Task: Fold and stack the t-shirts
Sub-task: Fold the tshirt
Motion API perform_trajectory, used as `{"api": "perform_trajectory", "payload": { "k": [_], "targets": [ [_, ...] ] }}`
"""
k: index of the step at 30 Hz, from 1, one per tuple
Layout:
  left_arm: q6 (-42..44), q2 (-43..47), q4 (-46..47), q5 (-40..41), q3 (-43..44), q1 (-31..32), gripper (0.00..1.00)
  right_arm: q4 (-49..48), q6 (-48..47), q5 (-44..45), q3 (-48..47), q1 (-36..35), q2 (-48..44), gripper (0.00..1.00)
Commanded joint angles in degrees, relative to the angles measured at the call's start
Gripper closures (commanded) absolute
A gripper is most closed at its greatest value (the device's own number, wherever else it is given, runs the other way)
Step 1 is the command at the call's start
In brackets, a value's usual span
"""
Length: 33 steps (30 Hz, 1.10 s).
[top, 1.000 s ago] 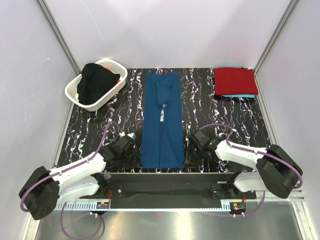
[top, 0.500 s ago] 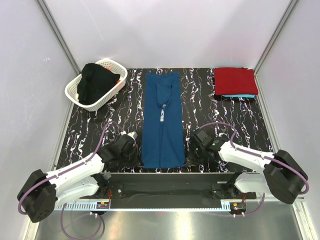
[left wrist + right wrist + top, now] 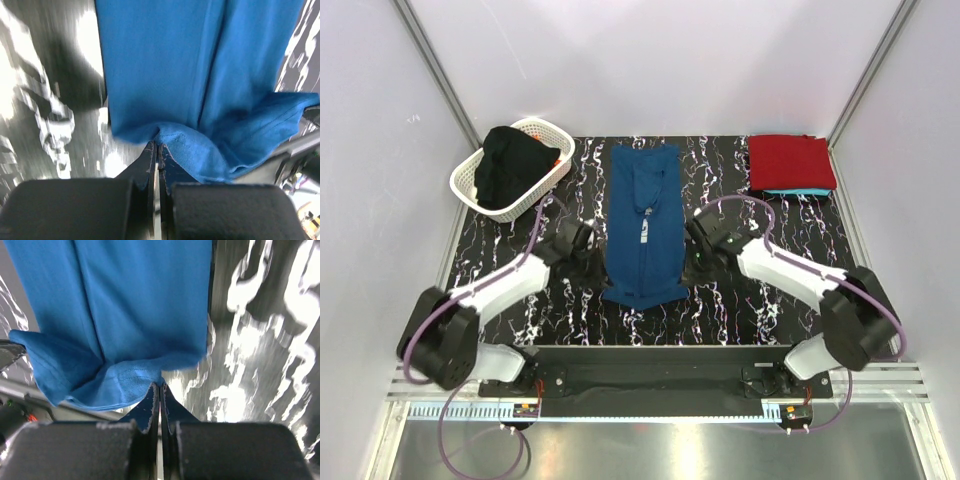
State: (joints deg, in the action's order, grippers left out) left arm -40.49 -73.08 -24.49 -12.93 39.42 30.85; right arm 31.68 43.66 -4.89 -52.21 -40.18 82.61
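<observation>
Right pincer [image 3: 160,390] pinched tight on the hem edge of the blue t-shirt [image 3: 130,305]. Cloth bunches in a fold beside the grip. Black-and-white marbled desk [image 3: 260,340] alongside, blurred.

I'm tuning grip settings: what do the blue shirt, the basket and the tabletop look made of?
Blue t-shirt: soft matte knit cloth, likely cotton; it drapes and bunches. Basket: white plastic, seemingly; moulded lattice walls. Tabletop: hard, black with white marbled streaks, maybe laminate; material unclear.
</observation>
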Motion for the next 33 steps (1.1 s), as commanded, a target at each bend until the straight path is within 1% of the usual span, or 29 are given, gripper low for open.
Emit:
{"api": "perform_trajectory", "payload": {
  "k": [1,5,6,7,9,10,11,12,15,17,22,23,27,33],
  "targets": [
    [6.02,-7.39,2.43,-1.40,8.20,-3.24,1.00,0.75,-9.97,2.43,-7.46,3.79,4.48,1.00],
    [7.97,-16.11,3.31,-2.72,17.25,-7.37,1.00,0.92,-15.52,0.93,-15.02,7.92,12.73,1.00],
    [8.49,-17.70,3.31,-1.93,20.92,-7.82,1.00,1.27,-17.36,1.19,-18.34,9.23,14.06,1.00],
    [9.28,-20.84,3.22,-1.75,22.79,-8.35,1.00,1.63,-18.25,1.28,-20.20,10.03,15.46,1.00],
    [9.38,-24.03,2.78,-3.15,27.61,-10.45,1.00,2.15,-21.23,2.07,-25.37,11.43,19.24,1.00],
    [9.64,-26.91,2.78,-3.33,29.12,-11.16,1.00,2.59,-22.38,2.25,-27.14,11.70,20.65,1.00],
    [9.90,-28.42,2.61,-3.42,30.70,-12.47,1.00,3.12,-23.35,3.12,-28.99,11.97,23.27,1.00],
    [10.25,-29.83,2.43,-4.20,33.76,-13.00,1.00,3.65,-25.36,3.82,-32.05,12.15,24.43,1.00],
    [11.48,-35.36,1.56,-5.96,39.39,-14.85,1.00,4.96,-27.74,6.01,-37.51,12.58,28.56,1.00],
    [11.84,-36.43,1.29,-6.23,41.17,-16.16,1.00,5.49,-28.36,6.20,-40.59,13.02,30.41,1.00],
    [11.84,-38.10,1.20,-7.98,44.42,-18.28,1.00,5.50,-28.98,5.06,-43.94,14.78,31.83,1.00],
    [12.01,-38.45,1.20,-8.69,45.04,-18.63,1.00,5.50,-29.24,3.58,-44.47,15.22,32.17,1.00],
    [12.45,-41.43,1.55,-13.69,48.64,-18.90,1.00,5.50,-29.95,1.81,-47.46,16.01,33.40,1.00],
    [11.58,-45.56,1.55,-14.67,52.33,-19.95,1.00,5.58,-30.83,-1.35,-51.41,17.86,36.30,1.00]
  ]
}}
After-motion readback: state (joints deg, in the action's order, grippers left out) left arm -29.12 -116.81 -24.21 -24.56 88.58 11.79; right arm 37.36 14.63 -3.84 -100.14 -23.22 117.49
